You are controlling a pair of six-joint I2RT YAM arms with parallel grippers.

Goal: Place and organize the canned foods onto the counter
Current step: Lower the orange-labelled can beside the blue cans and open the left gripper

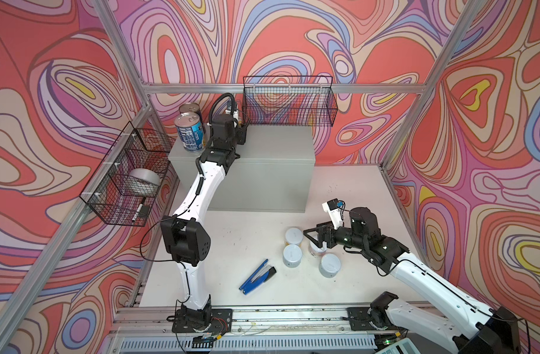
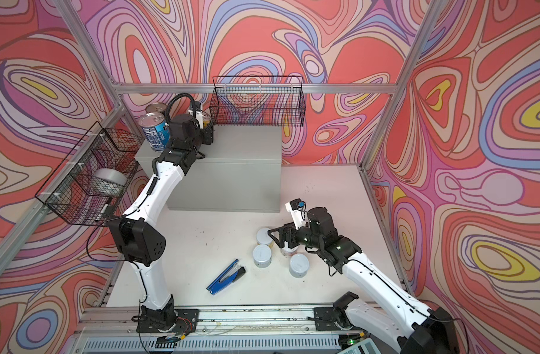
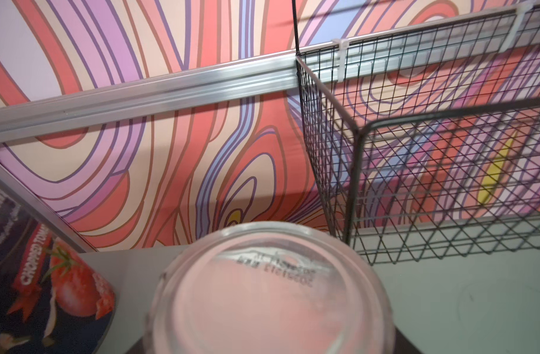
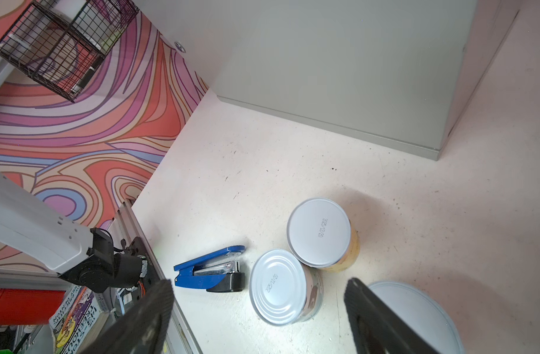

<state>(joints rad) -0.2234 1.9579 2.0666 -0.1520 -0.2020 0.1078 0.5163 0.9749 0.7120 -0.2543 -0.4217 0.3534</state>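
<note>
In the foreground, four short tins point(image 1: 292, 254) cluster under your right hand point(image 1: 317, 238), which hangs released. Farther back, atop the counter point(image 1: 262, 144), two tins point(image 1: 189, 131) stand left; your left hand point(image 1: 241, 130) clenches a small tin point(image 3: 271, 294) beside the basket point(image 1: 288, 104).

Bright, even light from overhead in both top views, edges looking straight. Up close the near tin point(image 3: 271, 291) blurs, glare on its lid; soft shadows trail the short tins point(image 4: 319, 233).

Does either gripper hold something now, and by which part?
The left gripper seems to hold a small can by its sides; its fingers are hidden. The right gripper holds nothing.
</note>
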